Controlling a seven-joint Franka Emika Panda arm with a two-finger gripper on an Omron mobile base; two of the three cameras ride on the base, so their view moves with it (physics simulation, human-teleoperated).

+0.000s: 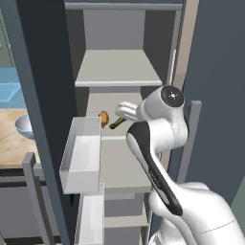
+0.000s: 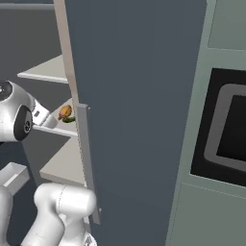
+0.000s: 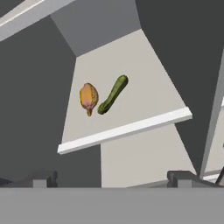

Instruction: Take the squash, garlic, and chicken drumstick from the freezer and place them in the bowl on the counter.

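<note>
Dark slate-grey walls of the freezer (image 1: 45,95) frame pale grey, flat matte shelves stacked one above another. On the middle shelf (image 3: 144,78) lie 2 foods: the chicken drumstick (image 3: 88,98), a rounded orange-brown lump with a narrow tip, and just beside it the squash (image 3: 112,94), a slim dark green finger shape lying at a slant. They sit very close, whether touching I cannot tell. A pale front lip edges that shelf.

From the left base view, a white boxy door bin (image 1: 82,154) hangs on the open door just left of the shelves, with a second bin (image 1: 91,217) below it. The arm's white glossy links rise in front of the lower shelves. Beyond the door, at the far left, the bowl (image 1: 24,125) rests on the beige marbled bench (image 1: 12,146), well apart from the foods.

The tool (image 3: 113,177) hovers short of the middle shelf, below its lip in the hand view, jaws spread wide and holding nothing.

From the right base view, the freezer's door (image 2: 134,105) hides most of the shelves; a dark oven window (image 2: 226,129) sits in the grey-green cabinet front.
</note>
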